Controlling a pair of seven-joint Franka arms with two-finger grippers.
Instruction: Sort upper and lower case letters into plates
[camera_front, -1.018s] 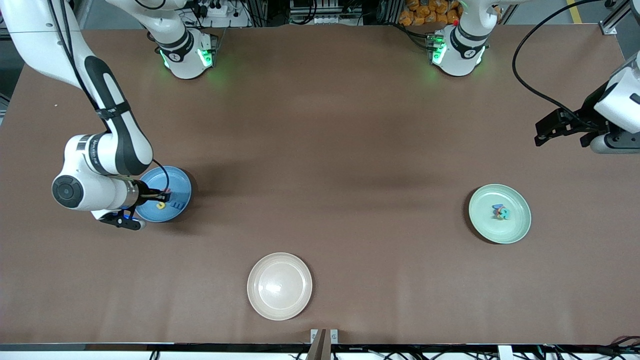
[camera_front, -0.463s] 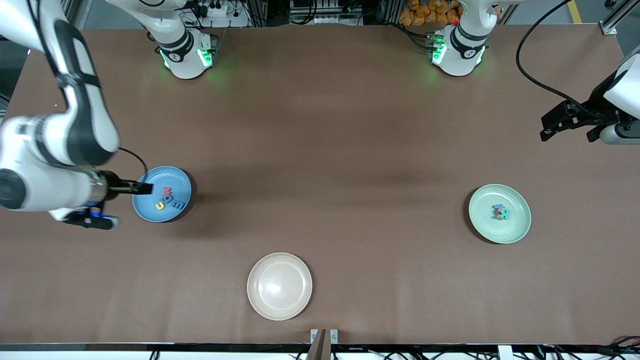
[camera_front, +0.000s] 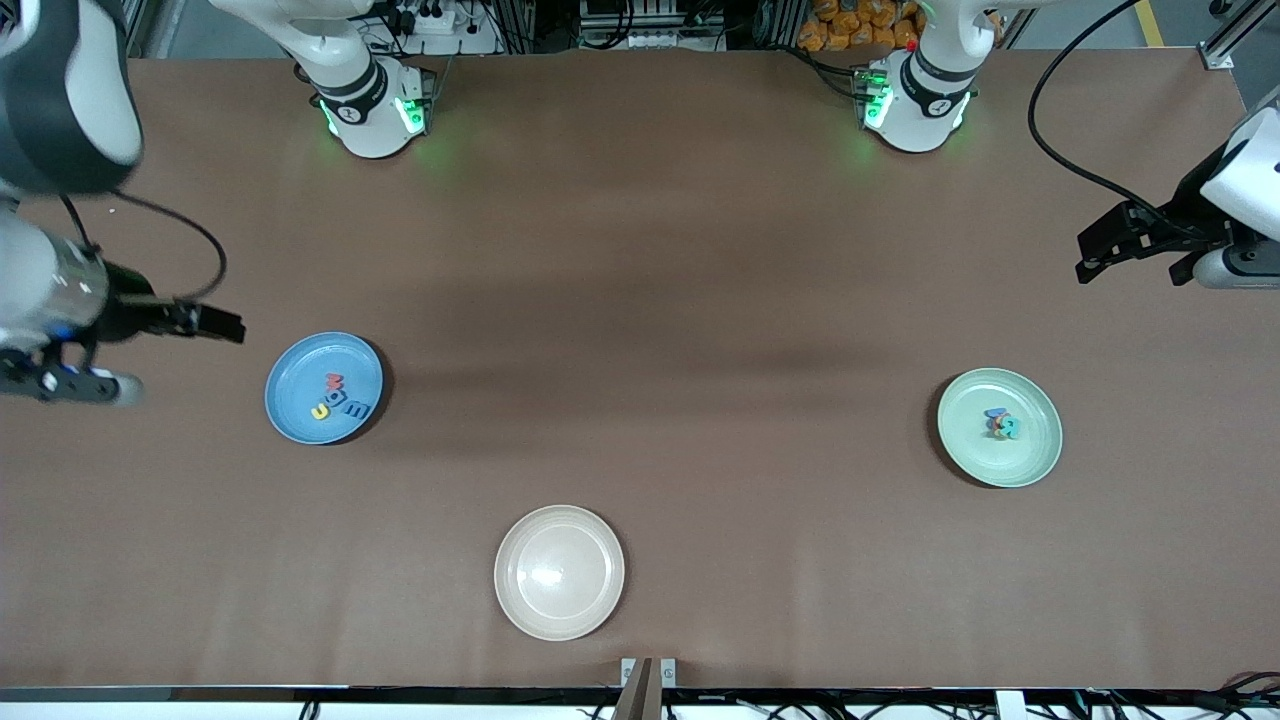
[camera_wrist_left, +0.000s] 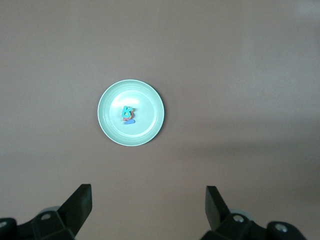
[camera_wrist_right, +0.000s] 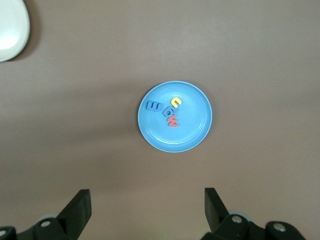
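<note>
With four letters (camera_front: 338, 396) lying in the blue plate (camera_front: 290, 385) and the others heaped in the green plate (camera_front: 1035, 450), both the right gripper (camera_front: 215, 324) and left gripper (camera_front: 1095, 255) hover empty, fingers apart, over bare worktop (camera_front: 650, 330) beside their plates.

Showing glossy white arm casings with black joint bands (camera_front: 70, 120); glowing green lights ringing round white bases (camera_front: 375, 110); trailing thin black cables (camera_front: 1060, 150); carrying matte black two-finger grippers (camera_front: 1105, 245).
</note>
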